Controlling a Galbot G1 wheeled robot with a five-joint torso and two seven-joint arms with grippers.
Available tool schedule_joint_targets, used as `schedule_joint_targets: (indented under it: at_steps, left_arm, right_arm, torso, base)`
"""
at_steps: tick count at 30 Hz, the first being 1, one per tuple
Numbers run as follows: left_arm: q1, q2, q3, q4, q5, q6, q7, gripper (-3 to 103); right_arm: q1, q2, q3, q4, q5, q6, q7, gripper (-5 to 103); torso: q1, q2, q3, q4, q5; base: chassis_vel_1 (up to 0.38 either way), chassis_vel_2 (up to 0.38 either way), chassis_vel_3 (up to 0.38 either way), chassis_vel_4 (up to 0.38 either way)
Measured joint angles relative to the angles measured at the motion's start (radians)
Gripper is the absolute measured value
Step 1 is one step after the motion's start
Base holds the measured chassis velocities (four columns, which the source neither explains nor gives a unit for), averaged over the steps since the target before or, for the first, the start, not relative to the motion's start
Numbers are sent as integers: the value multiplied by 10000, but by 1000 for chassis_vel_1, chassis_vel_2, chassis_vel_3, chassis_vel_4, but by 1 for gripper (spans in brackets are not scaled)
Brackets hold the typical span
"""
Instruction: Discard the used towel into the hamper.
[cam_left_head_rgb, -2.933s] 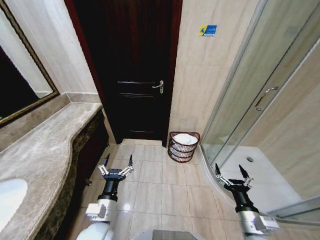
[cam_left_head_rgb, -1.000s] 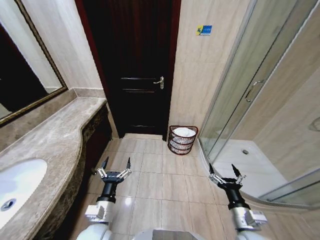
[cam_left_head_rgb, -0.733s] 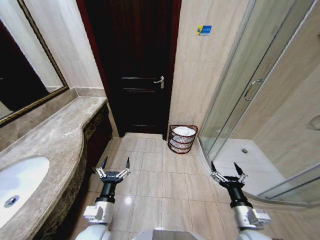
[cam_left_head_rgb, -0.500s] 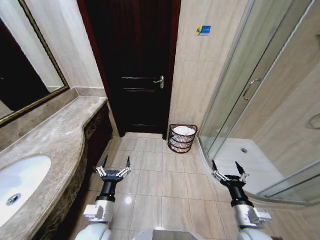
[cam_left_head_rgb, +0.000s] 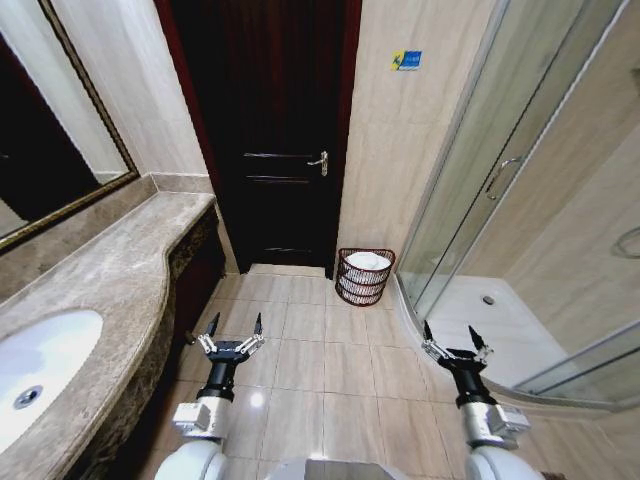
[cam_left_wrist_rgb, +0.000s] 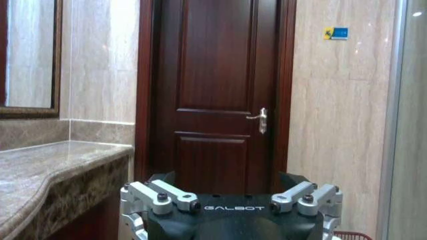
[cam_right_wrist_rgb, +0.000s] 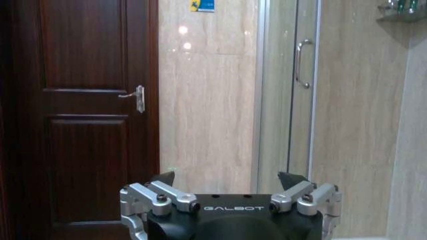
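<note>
The hamper (cam_left_head_rgb: 364, 277), a small dark red-brown openwork basket, stands on the floor against the tiled wall between the door and the shower. A white towel (cam_left_head_rgb: 368, 262) lies inside it, filling its top. My left gripper (cam_left_head_rgb: 236, 333) hangs open and empty well above the floor tiles, well short of the hamper and to its left. My right gripper (cam_left_head_rgb: 456, 341) is open and empty too, near the shower's curved threshold, to the right of the hamper. A sliver of the hamper's rim (cam_left_wrist_rgb: 350, 235) shows in the left wrist view.
A dark wooden door (cam_left_head_rgb: 275, 130) is shut straight ahead. A marble counter (cam_left_head_rgb: 100, 290) with a white sink (cam_left_head_rgb: 35, 370) runs along the left under a mirror (cam_left_head_rgb: 45, 150). A glass shower enclosure (cam_left_head_rgb: 520, 180) closes the right. Tiled floor (cam_left_head_rgb: 320, 370) lies between.
The view has shifted back from the door and hamper, bringing the sink into sight. Both grippers stay open and empty in the same pose.
</note>
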Motion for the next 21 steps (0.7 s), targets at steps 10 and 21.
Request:
schedule_joint_targets:
  at_steps: [10, 21]
  left_arm:
    - [-219, 17, 124, 57, 18, 137, -72, 100]
    - [-209, 19, 126, 57, 31, 137, -73, 100]
  right_arm:
    - [204, -21, -20, -133, 92, -166, -32, 100]
    - [196, -25, -22, -132, 95, -166, -42, 100]
  torso:
    - [0, 0, 0, 0, 1]
    - [0, 0, 0, 0, 1]
  base:
    - [0, 0, 0, 0]
    - [0, 0, 0, 0]
